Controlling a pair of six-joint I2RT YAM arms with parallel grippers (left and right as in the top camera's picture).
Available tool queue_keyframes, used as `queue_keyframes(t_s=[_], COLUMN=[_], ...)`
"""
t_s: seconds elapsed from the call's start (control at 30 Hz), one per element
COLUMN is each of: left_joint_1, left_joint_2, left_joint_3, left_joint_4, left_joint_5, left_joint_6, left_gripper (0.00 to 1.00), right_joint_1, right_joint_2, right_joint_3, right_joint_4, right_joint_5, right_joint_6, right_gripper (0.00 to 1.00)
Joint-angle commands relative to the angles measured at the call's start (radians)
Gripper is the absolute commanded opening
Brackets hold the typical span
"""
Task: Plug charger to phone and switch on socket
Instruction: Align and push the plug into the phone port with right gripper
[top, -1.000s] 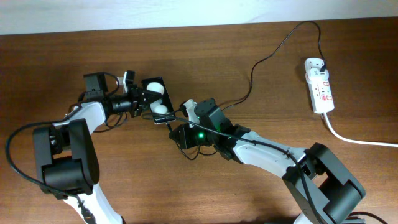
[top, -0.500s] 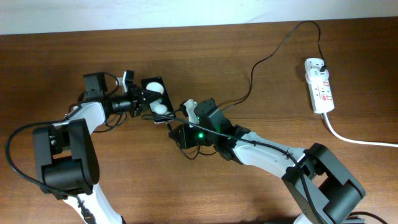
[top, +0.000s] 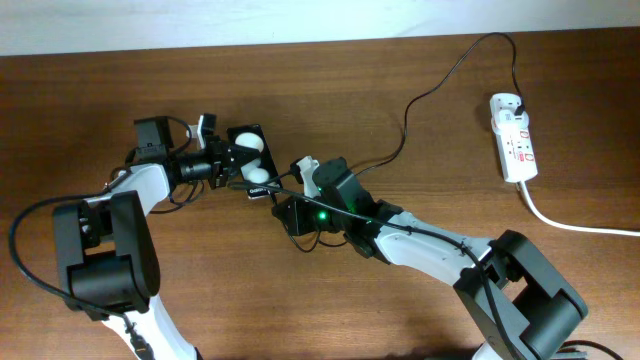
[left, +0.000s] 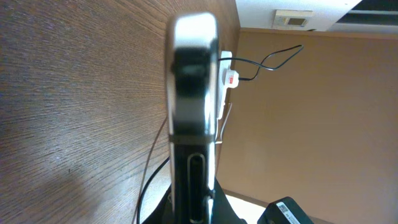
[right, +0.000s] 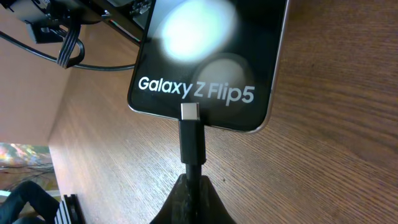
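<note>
Left pincer (top: 238, 160) clamped on phone (top: 252, 143), left of centre, screen up. Just to the right, right pincer (right: 190, 190) closed on charger (right: 191, 134) behind its tip, with bare metal showing at phone's lower end, so probably not seated. Best to square tip with port, then push straight along the cable's line, bracing phone against the shove. No twisting. Far right on surface (top: 420, 90), socket (top: 515, 140) with plug in, to be switched on afterwards.
</note>
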Motion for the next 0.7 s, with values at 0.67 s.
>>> queue_keyframes(t_s=[0.67], left_joint_1=[-0.001], left_joint_2=[-0.030], left_joint_3=[0.001], left_joint_4=[0.002], left_joint_5=[0.041], left_joint_6=[-0.017], left_gripper=[0.00], right_joint_1=[0.024], right_joint_2=[-0.069], right_joint_3=[0.015], right_joint_4=[-0.168], right_joint_5=[-0.068], right_joint_6=[-0.177], right_gripper=[0.04])
